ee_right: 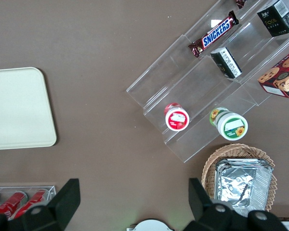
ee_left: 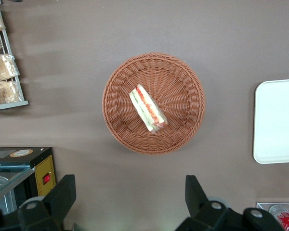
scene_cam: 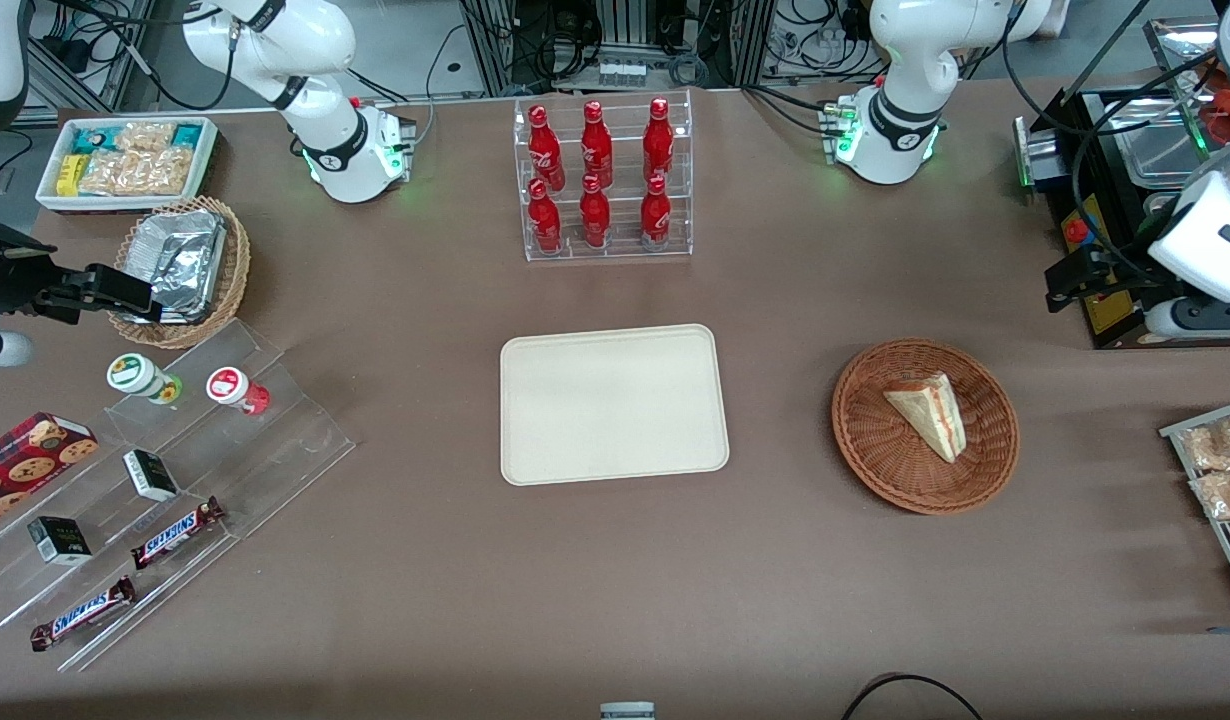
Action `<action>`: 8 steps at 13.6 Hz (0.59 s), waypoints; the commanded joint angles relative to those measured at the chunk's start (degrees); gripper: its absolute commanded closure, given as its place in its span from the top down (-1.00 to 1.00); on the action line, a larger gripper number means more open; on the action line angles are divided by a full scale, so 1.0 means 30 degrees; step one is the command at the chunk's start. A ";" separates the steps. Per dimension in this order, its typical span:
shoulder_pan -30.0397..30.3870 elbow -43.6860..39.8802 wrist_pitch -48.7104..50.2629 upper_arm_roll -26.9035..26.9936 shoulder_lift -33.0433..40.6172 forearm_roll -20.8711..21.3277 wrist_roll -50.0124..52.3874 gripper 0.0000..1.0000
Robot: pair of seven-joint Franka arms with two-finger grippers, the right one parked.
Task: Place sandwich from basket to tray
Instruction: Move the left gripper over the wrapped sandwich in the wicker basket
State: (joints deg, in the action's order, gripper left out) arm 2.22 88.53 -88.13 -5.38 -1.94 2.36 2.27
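The sandwich [ee_left: 147, 109] lies in the basket [ee_left: 183, 72], at three o'clock from the tray [scene_cam: 575, 470]. The end effector [ee_left: 130, 197] hovers above, spread wide and empty; best to descend squarely, fingers straddling the bread's flat faces.

Evenly lit from overhead, bright and diffuse across the brown bench [scene_cam: 425, 580]. Soft, short shadows only, faintly ringing the basket [scene_cam: 925, 425] and tray [scene_cam: 613, 404]. Glare on the crumpled foil [scene_cam: 180, 262] and the 6 red bottles [scene_cam: 597, 180]. Sharp focus in all 3 views; end effector [ee_left: 130, 202] fingers dark, nearly silhouetted, spread wide apart.
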 commanded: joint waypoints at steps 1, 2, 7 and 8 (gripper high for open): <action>-0.0152 -0.0333 0.0314 0.0122 -0.0057 -0.0141 -0.0519 1.00; -0.0153 -0.0361 0.0343 0.0093 -0.0172 -0.0172 -0.0608 1.00; -0.0153 0.3845 -0.2865 -0.0024 0.0410 0.0120 -0.0143 1.00; -0.0153 0.5250 -0.4387 -0.0053 0.0703 0.0091 0.0295 1.00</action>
State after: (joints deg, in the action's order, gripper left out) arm 2.05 96.59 -94.69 -5.43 -2.31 2.28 1.72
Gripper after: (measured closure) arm 0.000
